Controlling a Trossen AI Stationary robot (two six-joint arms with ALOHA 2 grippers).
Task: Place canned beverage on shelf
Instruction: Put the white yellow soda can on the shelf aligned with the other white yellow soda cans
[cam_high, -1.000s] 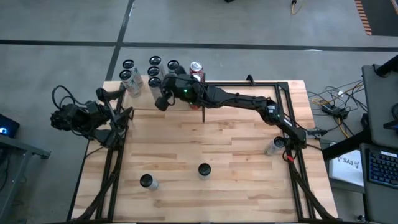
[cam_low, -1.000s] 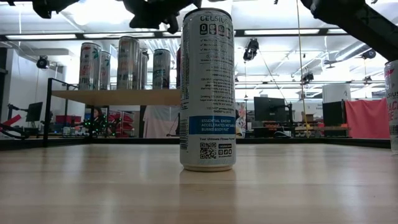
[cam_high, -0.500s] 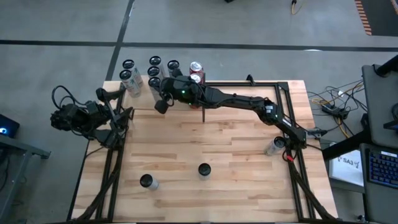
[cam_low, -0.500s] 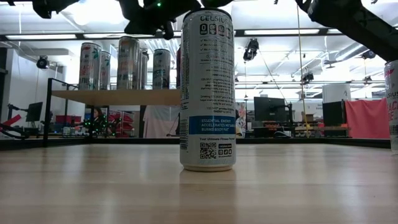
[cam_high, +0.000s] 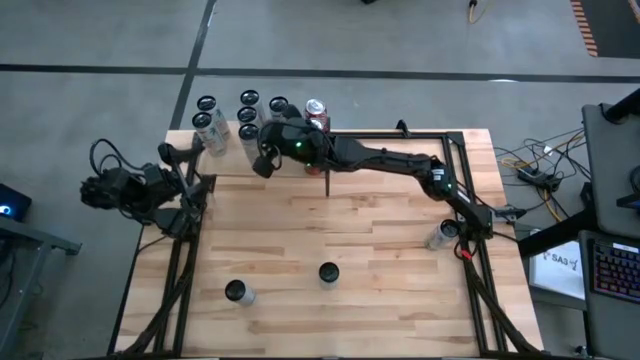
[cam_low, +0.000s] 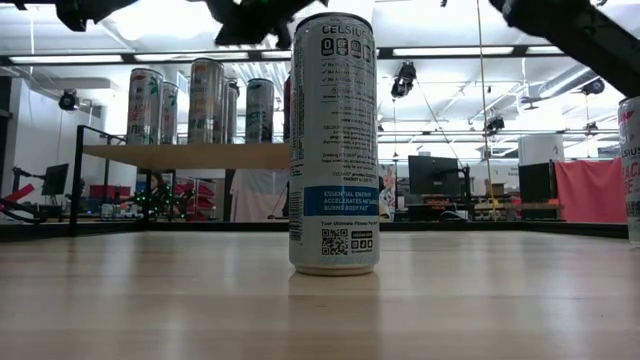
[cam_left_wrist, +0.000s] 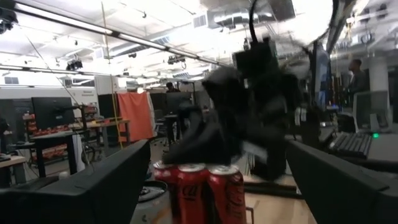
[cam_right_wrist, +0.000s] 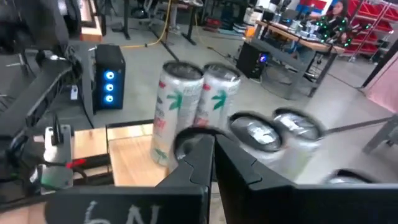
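Fingers of the right gripper (cam_high: 262, 163) are clenched empty above the pale wood-plank shelf (cam_high: 225, 162); withdraw high, clearing the slim silver cans (cam_high: 247, 116).

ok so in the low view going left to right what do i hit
shelf with its cans on top → white Celsius can standing close on the table → another can cut off at the right edge
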